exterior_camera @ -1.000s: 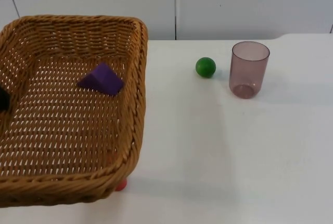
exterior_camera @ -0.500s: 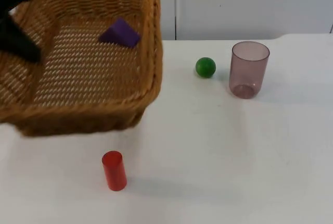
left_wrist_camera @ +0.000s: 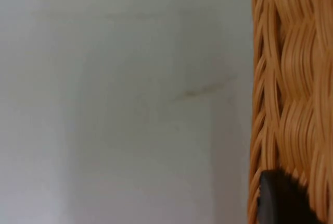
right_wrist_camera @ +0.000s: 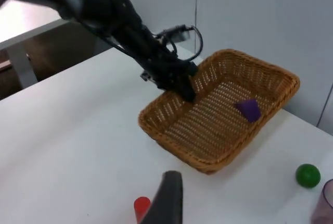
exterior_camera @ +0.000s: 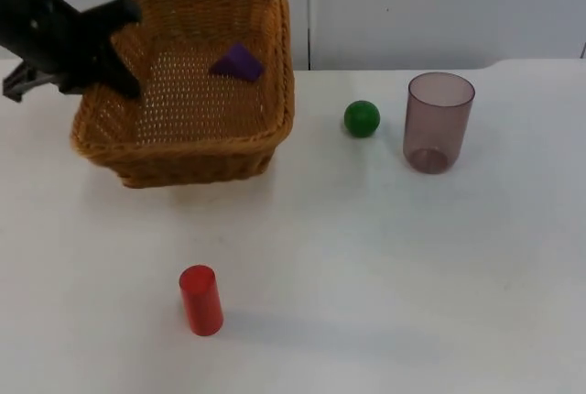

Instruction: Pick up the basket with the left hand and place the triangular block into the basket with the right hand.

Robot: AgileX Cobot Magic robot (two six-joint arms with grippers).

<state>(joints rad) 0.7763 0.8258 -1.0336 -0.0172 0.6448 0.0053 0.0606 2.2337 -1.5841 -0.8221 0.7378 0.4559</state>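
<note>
A woven wicker basket [exterior_camera: 192, 137] is at the back left of the table, and I cannot tell whether it rests on the table or hangs just above it. My left gripper [exterior_camera: 117, 62] is shut on its left rim [left_wrist_camera: 291, 78], with one finger reaching inside. A purple triangular block [exterior_camera: 238, 61] lies inside the basket near its far right corner; the right wrist view shows it too [right_wrist_camera: 250, 109], along with the basket [right_wrist_camera: 208, 146] and the left gripper [right_wrist_camera: 183, 84]. My right gripper [right_wrist_camera: 166, 203] waits high over the table's near side, well away from the basket.
A red cylinder [exterior_camera: 200, 299] stands on the table in front of the basket. A green ball [exterior_camera: 362, 118] and a translucent purple cup [exterior_camera: 439, 122] are to the right of the basket. The grey wall stands behind the table.
The basket, held by the left gripper, has dropped away from the camera down to the back left of the table. The red cylinder it covered is now in plain sight. The block stayed inside.
</note>
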